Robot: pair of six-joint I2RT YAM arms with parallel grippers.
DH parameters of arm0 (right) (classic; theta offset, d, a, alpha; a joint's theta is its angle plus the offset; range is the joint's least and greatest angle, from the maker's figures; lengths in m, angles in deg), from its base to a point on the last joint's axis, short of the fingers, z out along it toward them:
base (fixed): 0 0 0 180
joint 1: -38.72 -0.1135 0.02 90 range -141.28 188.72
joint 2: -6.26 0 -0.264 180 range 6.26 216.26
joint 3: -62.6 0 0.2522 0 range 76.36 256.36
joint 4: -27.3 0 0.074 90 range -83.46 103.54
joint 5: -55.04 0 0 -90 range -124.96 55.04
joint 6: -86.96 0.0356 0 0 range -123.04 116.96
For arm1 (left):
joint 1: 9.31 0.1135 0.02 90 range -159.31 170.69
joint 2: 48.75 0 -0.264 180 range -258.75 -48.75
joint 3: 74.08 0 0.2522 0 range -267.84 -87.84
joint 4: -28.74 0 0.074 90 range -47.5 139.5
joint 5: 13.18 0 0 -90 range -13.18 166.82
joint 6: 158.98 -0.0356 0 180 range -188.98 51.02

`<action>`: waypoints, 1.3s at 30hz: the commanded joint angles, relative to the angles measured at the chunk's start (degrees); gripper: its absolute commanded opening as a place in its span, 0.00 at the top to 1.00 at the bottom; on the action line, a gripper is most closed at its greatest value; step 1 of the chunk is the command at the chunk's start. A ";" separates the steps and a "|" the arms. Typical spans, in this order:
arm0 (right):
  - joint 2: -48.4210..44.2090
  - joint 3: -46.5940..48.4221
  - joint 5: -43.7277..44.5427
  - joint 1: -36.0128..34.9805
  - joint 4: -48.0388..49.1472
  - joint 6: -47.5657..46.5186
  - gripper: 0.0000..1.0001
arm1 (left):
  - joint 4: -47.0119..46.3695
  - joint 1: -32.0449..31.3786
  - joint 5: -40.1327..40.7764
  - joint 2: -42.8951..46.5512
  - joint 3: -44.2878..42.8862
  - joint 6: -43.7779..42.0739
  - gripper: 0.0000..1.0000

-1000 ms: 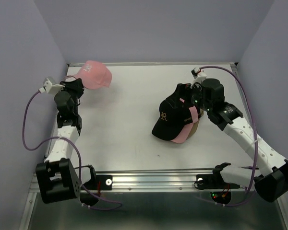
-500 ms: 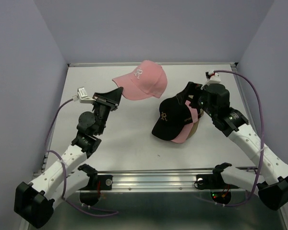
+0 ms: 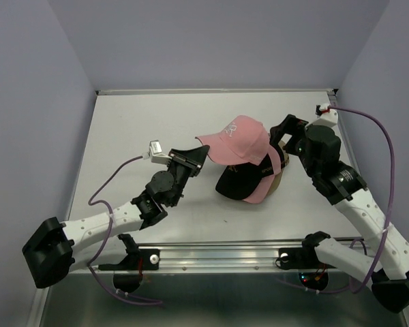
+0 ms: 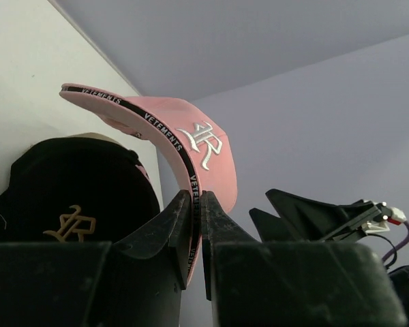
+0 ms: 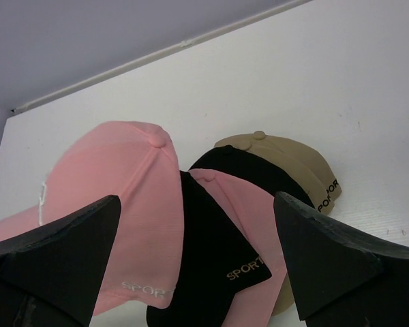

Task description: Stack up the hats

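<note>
The left end effector (image 3: pixel 199 155), pinched narrow on the pink cap (image 3: pixel 235 138)'s brim, holds it over the stack of caps (image 3: pixel 249 184) at centre right of the worktop (image 3: pixel 136 122), the right end effector (image 3: pixel 285 133) wide and empty alongside; next, probably, lower it squarely and release.

We see the pink cap (image 3: pixel 237 139) as soft, matt woven cloth, with raised white embroidery and a black woven band along its brim edge. The black cap (image 4: pixel 68 184) is the same dull cloth, its emblem stitched in tan thread, and so is the tan cap (image 5: pixel 290 153). The table (image 3: pixel 143 129) looks smooth, matt white and faintly scuffed. On the left gripper (image 3: pixel 199 155) the fingers (image 4: pixel 157 231) look like rough, matt black plastic. The front rail (image 3: pixel 218 255) is brushed metal, and the cable (image 3: pixel 385 146) has a glossy purple sheath.
</note>
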 commanded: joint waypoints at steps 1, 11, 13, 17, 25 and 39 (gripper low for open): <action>-0.55 0.15 0.92 0.15 0.20 -2.25 0.00 | -10.51 -1.28 5.58 -2.07 -0.38 -0.02 1.00; 1.03 -0.29 -2.08 0.15 0.38 -3.13 0.00 | -15.87 -5.85 8.92 -11.82 1.99 -0.02 1.00; 1.56 -0.38 -2.25 0.15 0.38 -3.13 0.00 | -20.69 -5.94 6.11 -15.69 2.78 1.29 1.00; 1.74 -0.29 -3.48 0.15 0.46 -3.57 0.00 | -22.89 -6.64 7.42 -18.68 5.06 4.37 1.00; 4.11 -1.17 -11.83 0.15 1.61 -6.56 0.00 | -23.34 -8.75 4.88 -22.20 6.82 5.17 1.00; 7.97 -0.56 -22.03 0.15 4.51 -8.05 0.00 | -22.29 -12.80 1.63 -25.01 9.11 7.11 1.00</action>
